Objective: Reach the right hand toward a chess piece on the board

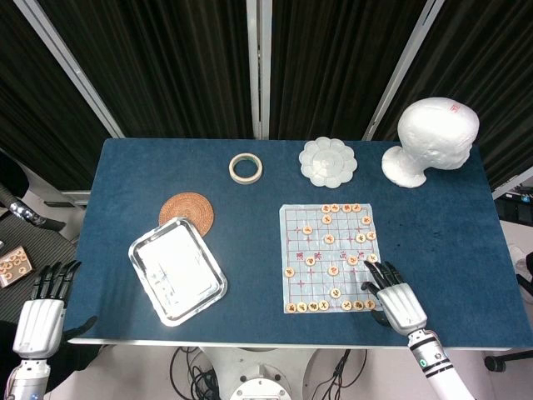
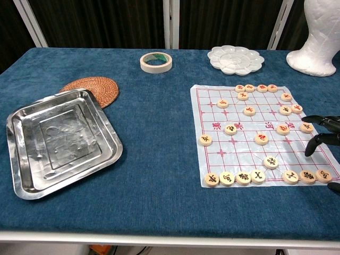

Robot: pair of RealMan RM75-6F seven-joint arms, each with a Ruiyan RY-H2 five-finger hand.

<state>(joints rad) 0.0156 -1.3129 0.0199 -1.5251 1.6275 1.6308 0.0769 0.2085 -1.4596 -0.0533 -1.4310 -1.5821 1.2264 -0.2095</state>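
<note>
Head view: right hand (image 1: pixel 400 298) hovers over the board's (image 1: pixel 331 258) near right corner, fingers spread, holding nothing. Fingertips (image 2: pixel 314 143) lie just beside a chess piece (image 2: pixel 306 127) at the right edge. Reach judged nearly complete; contact not yet made. Piece characters are too small to read; no brands visible.

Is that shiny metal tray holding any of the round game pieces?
No, the metal tray lies bare on the table's left side, while the round pieces all sit on the board to the right.
</note>
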